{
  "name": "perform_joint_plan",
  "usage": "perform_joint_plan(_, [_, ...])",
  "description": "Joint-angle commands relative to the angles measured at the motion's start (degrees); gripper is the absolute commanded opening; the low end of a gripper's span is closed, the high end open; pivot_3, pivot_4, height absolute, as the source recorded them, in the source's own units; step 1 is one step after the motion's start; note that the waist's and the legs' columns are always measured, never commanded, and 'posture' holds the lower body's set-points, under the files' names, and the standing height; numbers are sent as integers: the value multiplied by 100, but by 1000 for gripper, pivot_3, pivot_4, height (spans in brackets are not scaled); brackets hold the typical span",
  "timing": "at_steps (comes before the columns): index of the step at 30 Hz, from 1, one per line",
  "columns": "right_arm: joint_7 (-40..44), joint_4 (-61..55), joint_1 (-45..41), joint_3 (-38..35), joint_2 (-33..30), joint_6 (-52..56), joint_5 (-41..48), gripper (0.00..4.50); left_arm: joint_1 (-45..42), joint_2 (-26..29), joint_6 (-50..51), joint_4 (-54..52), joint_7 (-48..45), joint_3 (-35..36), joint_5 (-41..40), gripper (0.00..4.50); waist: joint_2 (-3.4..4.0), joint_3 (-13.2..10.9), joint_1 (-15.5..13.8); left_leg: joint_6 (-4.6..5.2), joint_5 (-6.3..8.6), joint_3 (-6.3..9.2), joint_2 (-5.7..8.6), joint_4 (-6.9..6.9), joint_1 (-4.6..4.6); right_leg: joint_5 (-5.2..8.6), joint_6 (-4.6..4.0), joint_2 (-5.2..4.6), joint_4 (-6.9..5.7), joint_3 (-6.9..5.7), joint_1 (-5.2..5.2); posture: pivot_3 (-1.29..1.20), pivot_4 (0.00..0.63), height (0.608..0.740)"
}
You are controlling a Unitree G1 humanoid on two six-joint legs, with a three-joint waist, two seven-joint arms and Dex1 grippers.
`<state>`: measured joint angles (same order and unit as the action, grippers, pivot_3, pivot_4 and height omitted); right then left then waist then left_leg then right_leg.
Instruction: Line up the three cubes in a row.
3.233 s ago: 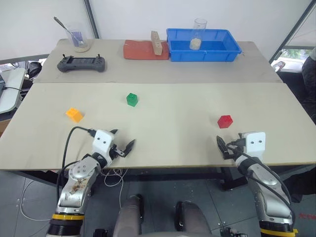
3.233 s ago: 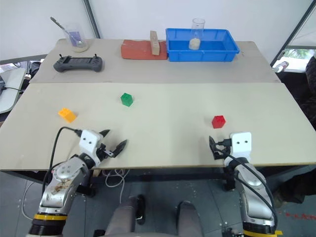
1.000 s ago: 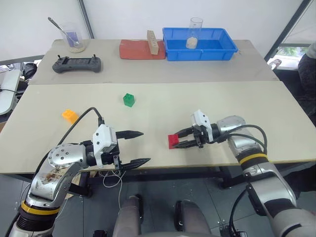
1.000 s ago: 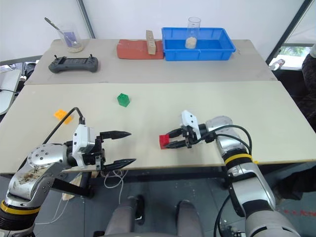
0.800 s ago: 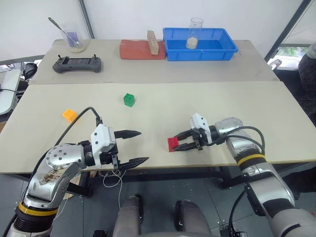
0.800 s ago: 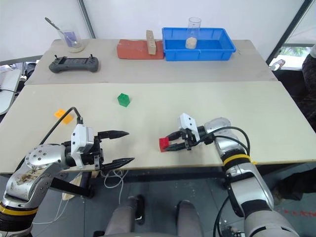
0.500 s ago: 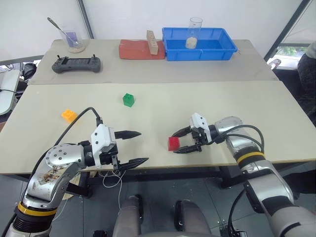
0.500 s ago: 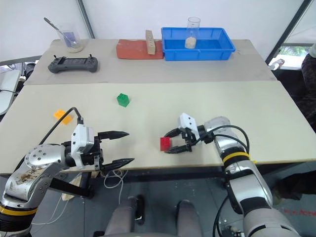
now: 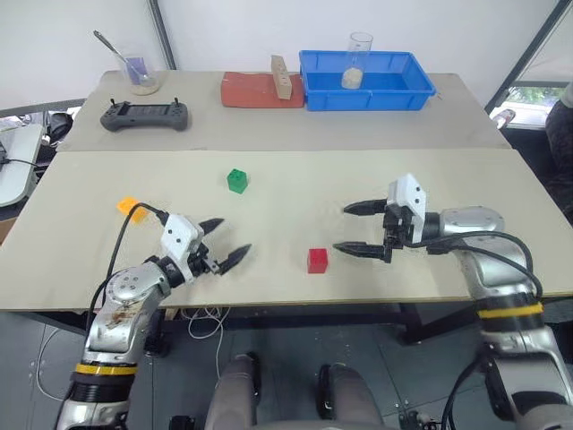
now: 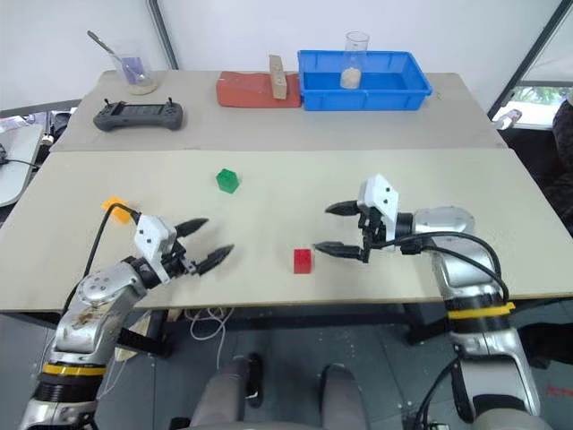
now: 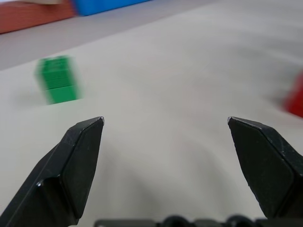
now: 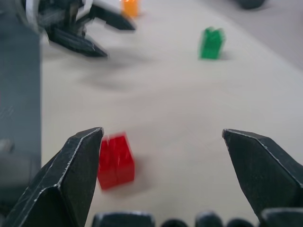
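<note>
Nearest on the bench [image 9: 501, 188], the red cube [image 9: 317, 260] sits alone by the front edge, between the left claw [image 9: 227, 242] and the right claw [image 9: 352, 227], both spread wide and holding nothing, the right one raised just beside the cube. Farther back, the orange-yellow cube [image 9: 128, 206] lies at the left behind the left claw, and the green cube [image 9: 237, 181] stands mid-bench, well apart from the others. Along the far side are a black controller [image 9: 146, 115], a red mat [image 9: 255, 90] and a blue tray [image 9: 368, 92].
</note>
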<state>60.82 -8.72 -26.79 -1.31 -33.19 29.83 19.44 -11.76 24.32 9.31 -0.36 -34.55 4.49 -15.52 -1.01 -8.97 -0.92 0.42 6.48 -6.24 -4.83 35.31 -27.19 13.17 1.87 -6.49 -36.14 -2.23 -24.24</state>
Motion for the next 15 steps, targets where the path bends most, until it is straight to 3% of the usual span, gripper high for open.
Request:
perform_joint_plan(1, [-885, -1543, 134, -342, 97, 1099, 623, 4468, -694, -381, -544, 1035, 930, 238, 379, 4500, -2, 0, -34, 0, 0, 1, 1, 0, -2, -1, 1, 0, 0, 0, 0, 0, 150, 740])
perform_joint_plan(8, [-1877, -2341, -337, -451, 157, 2153, 1159, 4468, -2433, -814, -1661, 3710, 1412, 248, 749, 4500, -7, -2, -76, 1, -1, 4, 4, 10, -11, -6, 8, 1, 4, -4, 1, 0, 150, 740])
perform_joint_plan(15, [-2322, -2550, -216, -527, 75, 2286, 1320, 4468, -3861, -970, -2316, 6055, 931, 186, 857, 4500, -19, -6, -70, 20, -6, 4, 5, 24, -20, -5, 14, 2, 7, -6, 5, 0, 150, 740])
